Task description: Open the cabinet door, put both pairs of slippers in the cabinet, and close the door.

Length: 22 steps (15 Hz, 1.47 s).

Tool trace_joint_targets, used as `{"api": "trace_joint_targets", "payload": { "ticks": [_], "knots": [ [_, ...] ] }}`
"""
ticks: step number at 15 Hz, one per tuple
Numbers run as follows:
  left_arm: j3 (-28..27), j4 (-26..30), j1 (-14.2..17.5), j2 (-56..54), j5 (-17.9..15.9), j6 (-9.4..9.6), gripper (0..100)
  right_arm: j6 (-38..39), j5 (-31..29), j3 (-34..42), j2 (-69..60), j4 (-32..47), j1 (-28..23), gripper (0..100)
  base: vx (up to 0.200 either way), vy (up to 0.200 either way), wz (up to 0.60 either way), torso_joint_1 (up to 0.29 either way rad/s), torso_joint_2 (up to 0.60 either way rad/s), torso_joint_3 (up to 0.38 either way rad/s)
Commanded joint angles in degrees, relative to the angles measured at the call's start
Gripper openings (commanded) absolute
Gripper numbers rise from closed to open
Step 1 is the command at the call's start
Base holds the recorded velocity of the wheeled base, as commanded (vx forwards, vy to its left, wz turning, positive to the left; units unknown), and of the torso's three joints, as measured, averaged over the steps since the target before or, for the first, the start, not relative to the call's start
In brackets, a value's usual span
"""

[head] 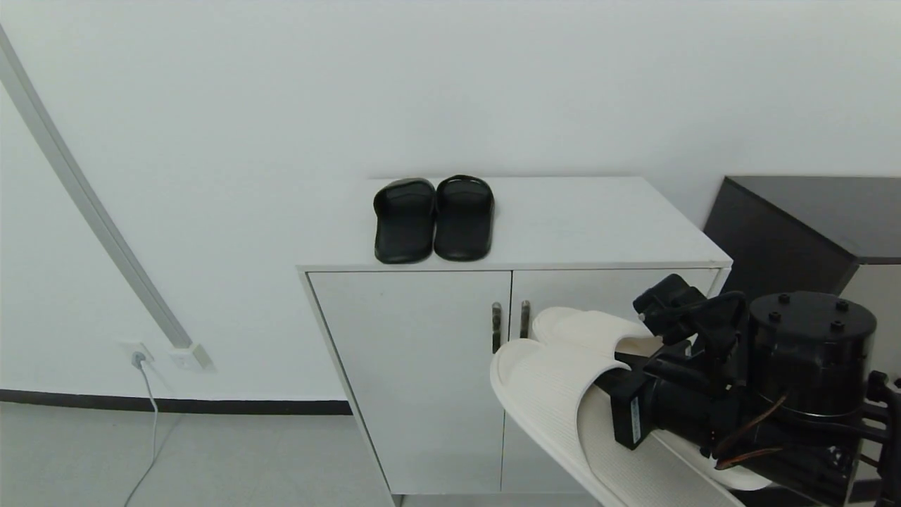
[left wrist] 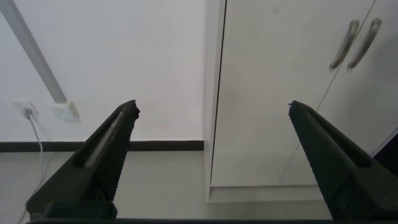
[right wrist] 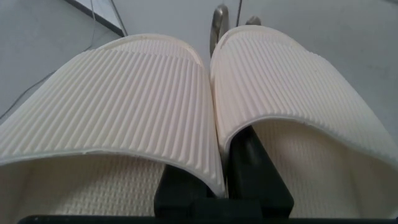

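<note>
From the head view, a white cabinet (head: 422,366) stands against a plain white wall (head: 281,91), both doors closed, with two upright metal handles (head: 496,325) side by side at the seam where the doors meet. The black slippers (head: 433,218) lie together on the cabinet's flat top, towards its left near edge, toes pointing at the wall; the right part of the top is bare. In front of the right door, the right claw (head: 623,373) grips the white slippers (head: 563,380) in the air, their toes towards the handles and close to the door. A dark cabinet (head: 795,232) stands just right of the white one. Left of the white cabinet there is open grey floor (head: 211,458) edged by a black skirting strip (head: 176,405). A wall socket (head: 137,355) with a hanging cable (head: 151,422) sits low on the wall there, and a grey trunking strip (head: 84,197) slants up the wall above it. From the left wrist view, the left claw (left wrist: 212,109) is spread wide and holds nothing, low before the cabinet's left front corner, apart from it. From the right wrist view, the claw's black fingers pinch the two adjoining strap sides of the ribbed white pair, with the handle tops just beyond the toes.
</note>
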Motion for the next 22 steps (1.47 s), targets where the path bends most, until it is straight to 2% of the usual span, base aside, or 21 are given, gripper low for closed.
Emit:
{"api": "trace_joint_targets", "payload": {
  "ticks": [1, 13, 22],
  "knots": [
    [0.0, -0.02, 0.0, -0.02, 0.01, -0.01, 100, 0.02, 0.01, 0.23, -0.01, -0.14, 0.12, 0, 0.0, 0.0, 0.0, -0.198, 0.52, 0.32],
    [0.0, -0.02, 0.0, -0.02, 0.01, -0.62, 100, -0.59, 0.1, 1.46, 0.25, -0.05, 0.3, 0, 0.0, 0.0, 0.0, -0.156, 0.48, 0.327],
    [0.0, 0.06, 0.0, 0.06, -0.07, -0.54, 100, -0.59, 0.1, 1.9, 0.87, -0.05, 0.21, 0, 0.0, 0.0, 0.0, -0.049, 0.4, 0.344]
  ]
}}
